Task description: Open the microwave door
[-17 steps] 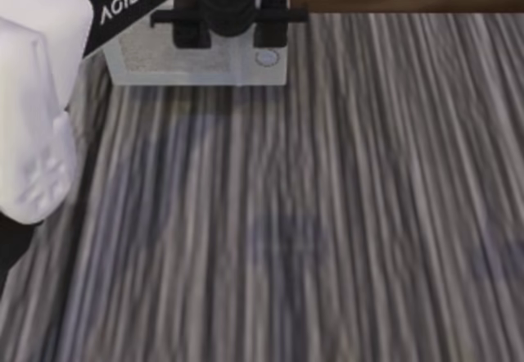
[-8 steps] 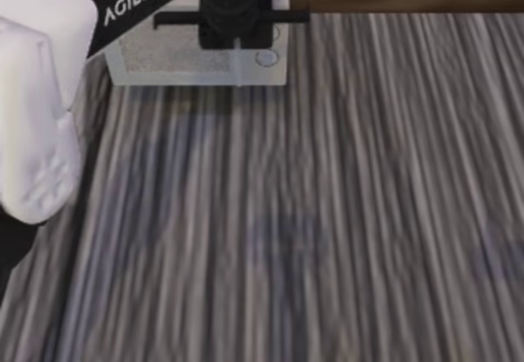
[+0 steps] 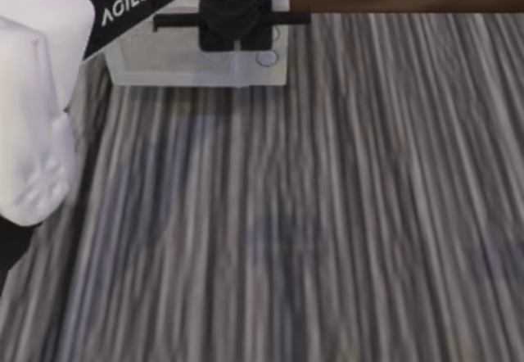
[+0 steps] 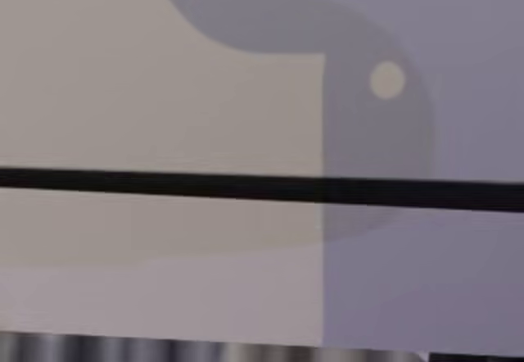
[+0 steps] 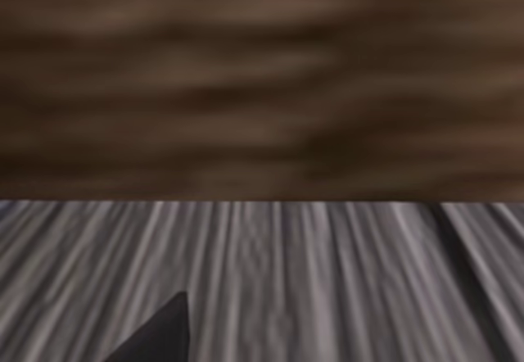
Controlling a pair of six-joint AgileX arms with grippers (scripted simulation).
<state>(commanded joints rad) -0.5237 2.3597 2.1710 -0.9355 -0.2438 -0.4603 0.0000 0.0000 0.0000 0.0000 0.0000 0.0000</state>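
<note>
Microwave [image 3: 196, 59]: sits at the far edge of the table [image 3: 327, 214], toward the top view's left; its back part is cut off by the frame edge and partly covered by the left arm [image 3: 37, 108].
Microwave door [image 3: 176, 55]: the light-grey front face with its speckled window; from above it looks flush with the body, though the arm hides much of it.
Control panel: one round knob [image 3: 267, 57] shows at the microwave's right end; a second knob cannot be made out behind the gripper.
Left gripper [image 3: 235, 33]: black, directly over the microwave's front near the seam between door and panel; its fingers look drawn close together, but what they are clamped on, if anything, is hidden beneath the gripper body.
Left wrist view: very close to the microwave front; a cream area, a grey area with a pale round dot [image 4: 386, 79], and a black horizontal bar [image 4: 262, 188] across the frame. Which part is which is hard to say.
Right arm: out of the top view; its wrist view shows only striped table [image 5: 327, 280], a brown wall, and one dark finger tip [image 5: 164, 333] at the frame edge.
</note>
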